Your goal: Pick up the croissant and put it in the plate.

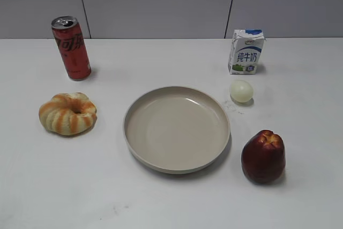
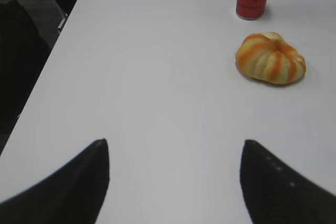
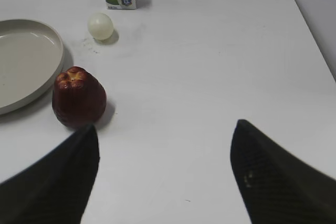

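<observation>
Croissant (image 1: 68,113) is judged light and squashy; its ridged outer sides should be gripped gently. Left tool (image 2: 174,153) is spread wide, empty.

White table (image 1: 171,202) (grey panelled wall (image 1: 155,4))

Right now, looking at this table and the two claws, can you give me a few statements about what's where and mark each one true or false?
1. The plate is empty. True.
2. The croissant lies left of the plate, in front of the red can. True.
3. The left claw grips the croissant. False: it is open, with the croissant lying apart from it.
4. The egg sits inside the plate. False: it rests on the table near the milk carton.
5. The apple stands right of the plate. True.
</observation>
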{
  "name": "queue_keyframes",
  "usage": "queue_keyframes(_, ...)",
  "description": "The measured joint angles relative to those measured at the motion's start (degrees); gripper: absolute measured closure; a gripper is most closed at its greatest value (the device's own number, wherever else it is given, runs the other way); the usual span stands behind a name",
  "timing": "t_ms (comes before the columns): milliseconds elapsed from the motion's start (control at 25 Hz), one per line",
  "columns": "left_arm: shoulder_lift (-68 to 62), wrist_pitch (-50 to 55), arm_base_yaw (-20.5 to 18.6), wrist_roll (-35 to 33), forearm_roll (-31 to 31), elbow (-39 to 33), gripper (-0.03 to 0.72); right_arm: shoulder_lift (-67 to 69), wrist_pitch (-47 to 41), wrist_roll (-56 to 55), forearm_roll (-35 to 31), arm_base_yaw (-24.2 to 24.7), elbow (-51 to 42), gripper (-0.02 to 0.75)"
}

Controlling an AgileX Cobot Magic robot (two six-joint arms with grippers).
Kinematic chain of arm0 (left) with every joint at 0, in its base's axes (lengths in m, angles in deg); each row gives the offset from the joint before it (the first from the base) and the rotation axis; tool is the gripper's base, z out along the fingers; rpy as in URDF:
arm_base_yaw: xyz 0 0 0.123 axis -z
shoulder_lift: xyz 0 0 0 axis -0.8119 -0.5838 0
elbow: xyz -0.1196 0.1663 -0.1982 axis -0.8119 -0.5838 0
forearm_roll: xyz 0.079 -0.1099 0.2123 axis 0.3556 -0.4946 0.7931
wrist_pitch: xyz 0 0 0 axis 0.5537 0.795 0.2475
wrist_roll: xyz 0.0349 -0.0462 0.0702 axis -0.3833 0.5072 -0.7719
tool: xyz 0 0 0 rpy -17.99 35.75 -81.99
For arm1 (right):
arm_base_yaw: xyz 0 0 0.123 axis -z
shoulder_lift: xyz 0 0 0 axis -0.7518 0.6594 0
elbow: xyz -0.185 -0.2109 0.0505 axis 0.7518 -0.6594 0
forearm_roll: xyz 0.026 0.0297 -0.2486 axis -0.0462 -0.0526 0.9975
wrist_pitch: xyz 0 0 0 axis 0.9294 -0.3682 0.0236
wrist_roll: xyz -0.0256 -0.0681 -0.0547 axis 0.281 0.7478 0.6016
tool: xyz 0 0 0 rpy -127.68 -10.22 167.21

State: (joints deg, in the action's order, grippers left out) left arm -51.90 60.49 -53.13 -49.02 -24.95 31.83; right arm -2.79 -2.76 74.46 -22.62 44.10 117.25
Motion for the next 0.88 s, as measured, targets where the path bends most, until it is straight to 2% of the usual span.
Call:
queue_keyframes(160, -1.2, -4.5, 0.0, 0.0, -0.1, 1.4, 0.098, 0.0, 0.0, 0.0, 0.0, 0.0, 0.0, 0.15)
queue_keyframes(280, -6.4, -10.8, 0.0, 0.0, -2.8, 2.5, 0.099, 0.0, 0.0, 0.0, 0.0, 0.0, 0.0, 0.15)
queue_keyframes(560, -30.1, -19.3, 0.0, -2.3, -11.5, 3.8, 0.099, 0.0, 0.0, 0.0, 0.0, 0.0, 0.0, 0.15)
queue_keyframes(680, -41.8, -20.7, 0.7, -3.4, -14.3, 7.2, 0.099, 0.0, 0.0, 0.0, 0.0, 0.0, 0.0, 0.15)
queue_keyframes(880, -59.8, -20.9, 4.2, -5.2, -15.2, 15.8, 0.094, 0.0, 0.0, 0.0, 0.0, 0.0, 0.0, 0.15)
